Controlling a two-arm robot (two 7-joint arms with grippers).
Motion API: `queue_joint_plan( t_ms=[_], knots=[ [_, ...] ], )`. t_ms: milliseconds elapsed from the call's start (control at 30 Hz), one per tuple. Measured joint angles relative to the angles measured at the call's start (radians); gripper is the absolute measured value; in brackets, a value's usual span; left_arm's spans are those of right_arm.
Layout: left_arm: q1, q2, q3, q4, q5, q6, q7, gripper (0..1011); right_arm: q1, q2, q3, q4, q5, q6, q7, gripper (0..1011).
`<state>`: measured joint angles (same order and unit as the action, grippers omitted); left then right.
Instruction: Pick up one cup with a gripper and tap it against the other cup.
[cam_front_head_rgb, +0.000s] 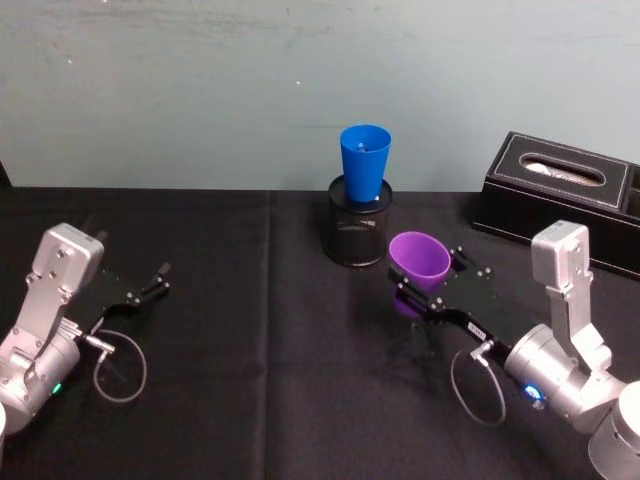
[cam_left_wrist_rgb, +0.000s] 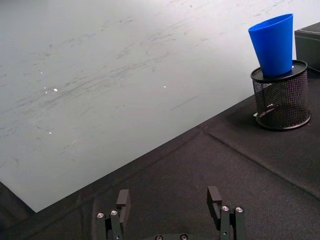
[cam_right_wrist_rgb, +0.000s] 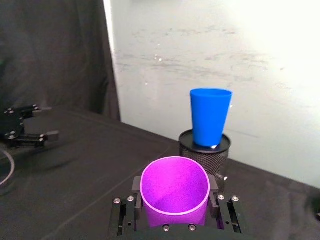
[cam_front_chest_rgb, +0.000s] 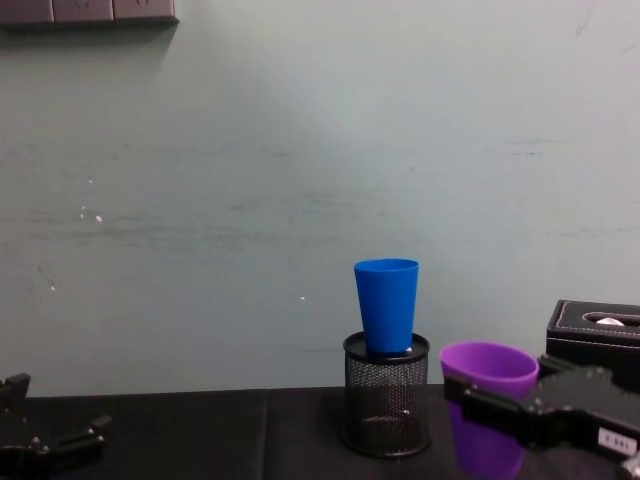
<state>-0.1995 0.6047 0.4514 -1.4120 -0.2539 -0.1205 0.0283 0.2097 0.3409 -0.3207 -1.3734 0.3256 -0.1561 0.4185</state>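
Observation:
My right gripper (cam_front_head_rgb: 420, 288) is shut on the purple cup (cam_front_head_rgb: 419, 258), holding it upright just above the black cloth, right of and nearer than the mesh holder. The same purple cup (cam_right_wrist_rgb: 174, 191) sits between the jaws in the right wrist view and shows low at the right in the chest view (cam_front_chest_rgb: 489, 368). The blue cup (cam_front_head_rgb: 364, 161) stands upright on top of an upturned black wire-mesh pen holder (cam_front_head_rgb: 359, 225) at the back centre, apart from the purple cup. The blue cup (cam_front_chest_rgb: 387, 304) rises above the purple one. My left gripper (cam_front_head_rgb: 160, 279) rests open at the left, holding nothing.
A black tissue box (cam_front_head_rgb: 560, 197) stands at the back right, close behind my right arm. A pale wall (cam_front_head_rgb: 200, 90) closes off the table's far edge. Black cloth (cam_front_head_rgb: 270, 350) covers the table between the two arms.

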Motion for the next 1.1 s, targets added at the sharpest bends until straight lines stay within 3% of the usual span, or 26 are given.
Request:
queue_joint_plan(
  t_ms=[300, 667, 1100],
  knots=[
    [0.000, 0.000, 0.000, 0.000, 0.000, 0.000, 0.000, 1011, 0.009, -0.009, 0.036, -0.047, -0.011, 0.035, -0.042, 734],
    [0.000, 0.000, 0.000, 0.000, 0.000, 0.000, 0.000, 1011, 0.014, -0.013, 0.069, -0.104, -0.001, 0.033, -0.048, 735],
    [0.000, 0.000, 0.000, 0.000, 0.000, 0.000, 0.000, 1011, 0.014, -0.013, 0.070, -0.109, 0.001, 0.030, -0.046, 734]
  ],
)
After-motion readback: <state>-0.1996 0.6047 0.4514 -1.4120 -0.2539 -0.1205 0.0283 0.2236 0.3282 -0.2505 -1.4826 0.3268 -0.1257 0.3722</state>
